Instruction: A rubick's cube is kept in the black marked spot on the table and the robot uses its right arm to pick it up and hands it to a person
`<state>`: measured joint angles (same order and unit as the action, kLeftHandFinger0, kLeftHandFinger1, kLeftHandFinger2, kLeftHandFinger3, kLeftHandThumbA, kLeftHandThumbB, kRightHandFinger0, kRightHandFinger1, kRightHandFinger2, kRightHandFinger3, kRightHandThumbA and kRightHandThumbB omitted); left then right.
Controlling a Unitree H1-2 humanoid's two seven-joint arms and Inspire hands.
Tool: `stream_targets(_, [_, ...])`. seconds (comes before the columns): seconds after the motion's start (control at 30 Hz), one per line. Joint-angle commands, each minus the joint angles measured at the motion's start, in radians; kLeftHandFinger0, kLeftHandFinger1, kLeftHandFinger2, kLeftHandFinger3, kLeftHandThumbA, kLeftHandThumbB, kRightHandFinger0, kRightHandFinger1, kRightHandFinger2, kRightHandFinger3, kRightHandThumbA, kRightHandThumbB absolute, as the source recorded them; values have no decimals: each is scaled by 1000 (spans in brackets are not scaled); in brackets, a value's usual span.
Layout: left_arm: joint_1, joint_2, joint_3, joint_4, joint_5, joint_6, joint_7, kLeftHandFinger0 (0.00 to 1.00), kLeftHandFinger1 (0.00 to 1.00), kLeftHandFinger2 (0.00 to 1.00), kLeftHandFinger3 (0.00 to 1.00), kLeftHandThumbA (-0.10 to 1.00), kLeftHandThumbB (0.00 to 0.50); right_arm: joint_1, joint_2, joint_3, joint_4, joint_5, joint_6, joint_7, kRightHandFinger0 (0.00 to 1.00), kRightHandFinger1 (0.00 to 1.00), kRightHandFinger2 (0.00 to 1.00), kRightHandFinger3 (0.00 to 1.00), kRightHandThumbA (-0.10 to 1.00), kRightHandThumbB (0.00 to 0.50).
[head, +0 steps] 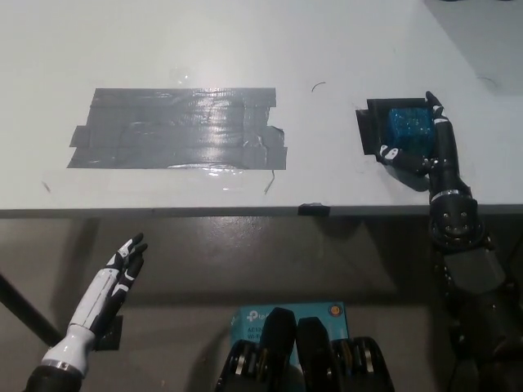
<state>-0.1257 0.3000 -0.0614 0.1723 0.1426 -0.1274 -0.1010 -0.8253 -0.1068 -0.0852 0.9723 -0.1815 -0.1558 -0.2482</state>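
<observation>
**Right hand open around the cube, lift not yet begun**

The blue Rubik's cube [410, 128] is sitting on the black marked spot [369, 131] at about two o'clock on the grey table [245, 41], well apart from the large patch of grey tape [180, 129] lying toward ten o'clock. The cube is looking flat on the table, not raised.

The black right hand [425, 151] is reaching in from five o'clock and cupping the cube: one finger is running up the cube's three o'clock side with its tip past the far corner, and another is curling in at the cube's near, six o'clock edge. The fingers are lying right against or just beside the cube, but whether they are actually pressing on it cannot be told from this view; the hand is reading as spread around the cube, with the grasp not yet being formed.

The white left hand [118, 273] is hanging below the table edge at about eight o'clock, fingers apart and holding nothing.

As for progress, the reach appears to be done and the grip is yet to be set. Closing firmly, lifting the cube clear of the mark and passing it over are all remaining. No person is showing in the view to receive it.
</observation>
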Motion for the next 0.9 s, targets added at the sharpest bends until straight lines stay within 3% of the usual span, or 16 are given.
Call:
stream_targets(0.0, [-27, 25, 4, -32, 2, -12, -20, 1000, 1000, 1000, 1000, 1000, 213, -67, -20, 8, 14, 26, -7, 21, 1000, 1000, 1000, 1000, 910, 470])
stream_targets(0.33, [-31, 26, 4, -32, 14, -15, -13, 1000, 1000, 1000, 1000, 1000, 229, -96, -28, -1, 85, 60, -25, 32, 1000, 1000, 1000, 1000, 847, 439])
stream_targets(0.4, [-37, 22, 2, -27, 9, -15, -17, 1000, 1000, 1000, 1000, 1000, 233, -113, -35, -4, 137, 67, -56, 30, 1000, 1000, 1000, 1000, 651, 381])
stream_targets(0.43, [-37, 22, 2, -26, 9, -15, -16, 1000, 1000, 1000, 1000, 1000, 233, -114, -36, -3, 147, 65, -73, 23, 1000, 1000, 1000, 1000, 612, 380])
stream_targets(0.47, [-38, 22, 2, -26, 10, -12, -16, 1000, 1000, 1000, 1000, 1000, 234, -118, -39, 17, 164, 34, -84, -20, 918, 968, 1000, 1000, 424, 371])
stream_targets(0.5, [-39, 22, 2, -26, 11, -10, -16, 1000, 1000, 1000, 1000, 1000, 235, -121, -41, 27, 175, 22, -92, -39, 783, 826, 899, 1000, 345, 354])
stream_targets(0.53, [-38, 23, 3, -27, 10, -11, -16, 1000, 1000, 1000, 1000, 1000, 237, -124, -45, 55, 190, -13, -71, -68, 292, 343, 349, 411, -42, 233])
stream_targets(0.57, [-37, 24, 4, -29, 8, -10, -17, 1000, 1000, 1000, 1000, 1000, 237, -126, -46, 68, 200, -27, -66, -81, 292, 343, 349, 411, -42, 233])
stream_targets(0.6, [-37, 24, 5, -29, 6, -12, -17, 1000, 1000, 1000, 1000, 1000, 236, -129, -50, 92, 219, -47, -64, -97, 32, 150, 348, 324, -98, 222])
stream_targets(0.63, [-37, 24, 5, -26, 3, -14, -18, 1000, 1000, 1000, 1000, 1000, 234, -128, -54, 116, 235, -68, -64, -110, 6, 98, 414, 355, -100, 213])
stream_targets(0.73, [-46, 27, 5, -23, 9, -16, -16, 1000, 1000, 1000, 1000, 1000, 226, -126, -64, 183, 288, -95, -70, -116, 7, 261, 681, 645, -100, 216])
stream_targets(0.8, [-48, 30, 6, -26, 11, -13, -16, 1000, 1000, 1000, 1000, 1000, 232, -123, -67, 209, 310, -101, -69, -126, 90, 387, 781, 753, -100, 204])
stream_targets(0.87, [-49, 30, 5, -25, 13, -14, -16, 1000, 1000, 1000, 1000, 1000, 232, -123, -68, 213, 317, -91, -69, -123, 133, 450, 827, 790, -100, 193])
